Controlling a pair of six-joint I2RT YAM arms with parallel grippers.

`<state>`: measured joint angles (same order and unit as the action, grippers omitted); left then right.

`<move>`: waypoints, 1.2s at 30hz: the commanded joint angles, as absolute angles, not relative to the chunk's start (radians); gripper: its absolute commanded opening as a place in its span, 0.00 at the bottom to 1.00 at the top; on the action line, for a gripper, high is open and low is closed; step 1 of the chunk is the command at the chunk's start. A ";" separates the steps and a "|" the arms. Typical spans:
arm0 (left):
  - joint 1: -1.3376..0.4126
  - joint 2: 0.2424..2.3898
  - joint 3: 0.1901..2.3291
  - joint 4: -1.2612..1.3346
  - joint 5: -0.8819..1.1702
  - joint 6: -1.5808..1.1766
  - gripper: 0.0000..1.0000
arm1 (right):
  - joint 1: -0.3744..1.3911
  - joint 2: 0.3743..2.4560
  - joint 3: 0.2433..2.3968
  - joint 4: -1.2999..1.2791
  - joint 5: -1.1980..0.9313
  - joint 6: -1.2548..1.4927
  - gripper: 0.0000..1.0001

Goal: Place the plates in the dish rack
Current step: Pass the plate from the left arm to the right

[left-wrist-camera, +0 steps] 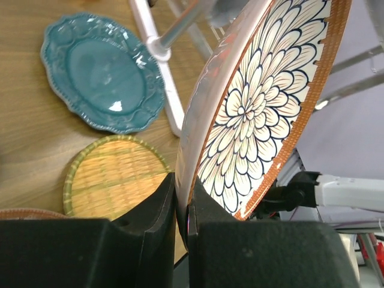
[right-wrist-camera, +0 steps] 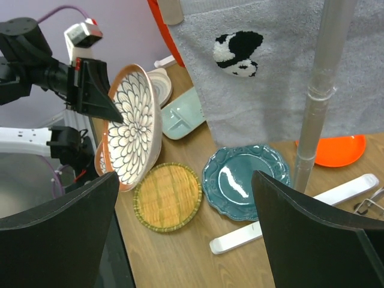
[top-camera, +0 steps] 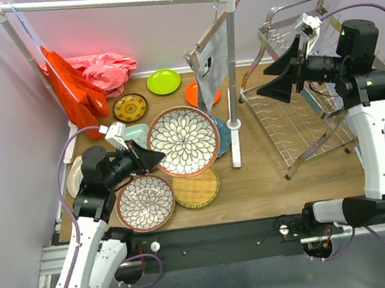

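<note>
My left gripper (top-camera: 154, 159) (left-wrist-camera: 183, 201) is shut on the rim of a large brown-rimmed floral plate (top-camera: 183, 140) (left-wrist-camera: 264, 102) (right-wrist-camera: 133, 123), held tilted above the table. A second floral plate (top-camera: 145, 202) lies flat below, beside the woven yellow plate (top-camera: 196, 188) (right-wrist-camera: 167, 195). The teal plate (top-camera: 222, 135) (right-wrist-camera: 246, 177), mint tray (top-camera: 135, 133), orange plate (top-camera: 193, 93), lime green plate (top-camera: 164, 81), patterned plate (top-camera: 130, 107) and white ringed plate (top-camera: 76, 178) rest on the table. My right gripper (top-camera: 272, 78) (right-wrist-camera: 186, 234) hangs open and holds nothing, beside the chrome dish rack (top-camera: 302, 123).
A white pipe rail (top-camera: 119, 2) spans the back; its post (top-camera: 232, 76) and foot (top-camera: 236, 156) stand between the plates and the rack. A grey panda towel (top-camera: 214, 60) (right-wrist-camera: 270, 60) hangs from it. Red (top-camera: 81, 94) and pink (top-camera: 106, 67) cloths sit at the back left.
</note>
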<state>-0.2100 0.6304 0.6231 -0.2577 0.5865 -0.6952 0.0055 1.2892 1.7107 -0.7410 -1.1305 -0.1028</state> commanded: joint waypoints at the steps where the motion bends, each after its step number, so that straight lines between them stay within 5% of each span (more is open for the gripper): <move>1: -0.227 0.626 0.799 -0.140 0.687 -0.680 0.00 | 0.008 1.330 1.759 -0.787 -1.167 -0.061 1.00; 11: -0.498 0.808 0.992 -0.140 0.509 -0.617 0.00 | 0.006 1.339 1.812 -0.816 -1.149 -0.031 1.00; 36: -0.684 0.968 1.226 -0.206 0.132 -0.577 0.00 | 0.167 1.368 1.876 -0.913 -1.003 -0.095 1.00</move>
<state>-0.6559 0.9878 1.1622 -0.3199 0.2440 -0.5320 0.1333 1.3636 1.8458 -0.8707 -1.0771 -0.0608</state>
